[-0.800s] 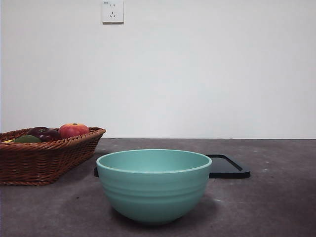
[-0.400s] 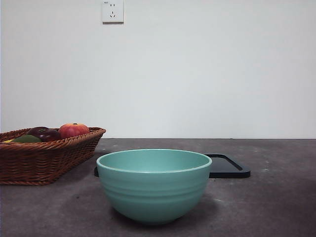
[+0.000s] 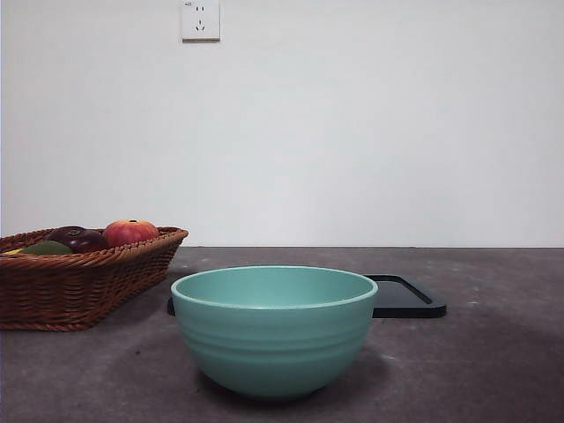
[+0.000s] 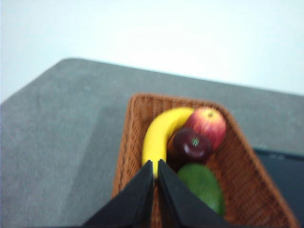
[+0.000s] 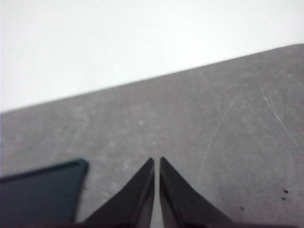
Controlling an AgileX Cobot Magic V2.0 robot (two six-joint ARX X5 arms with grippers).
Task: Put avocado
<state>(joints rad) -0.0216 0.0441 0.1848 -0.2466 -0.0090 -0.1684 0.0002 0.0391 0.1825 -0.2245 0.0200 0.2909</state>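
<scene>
Three views, no arm in the front one. Front view: teal bowl (image 3: 274, 329) sits nearest the cam, center of the grey table (image 3: 493, 352). Black tray (image 3: 407, 298) lies flat behind it, to its right, partly hidden by the bowl. Wicker basket (image 3: 79, 286) at left, close to the bowl. Over the basket rim: red apple (image 3: 131, 233), dark maroon fruit (image 3: 77, 238) just beside it, and a sliver of the avocado (image 3: 46, 248) further left. White wall outlet (image 3: 200, 19) up top.

Left wrist view: left gripper (image 4: 155, 164) hangs short of the basket (image 4: 242, 161), jaws pressed together w/ only a thin slit, holding nothing. Avocado (image 4: 203, 187) lies inside the basket, well beyond the jaw tips, touching the maroon fruit (image 4: 191, 145). Banana (image 4: 161, 134) curves along the basket wall beside the maroon fruit; apple (image 4: 209, 126) at the far end, against both. Corner of the tray (image 4: 285, 178) shows past the basket. Pic is a bit blurry.

Right wrist view: right gripper (image 5: 156, 161) over bare table (image 5: 213, 128), jaws closed to a thin slit, empty. Tray corner (image 5: 40, 192) off to one side, not touching the jaws.
</scene>
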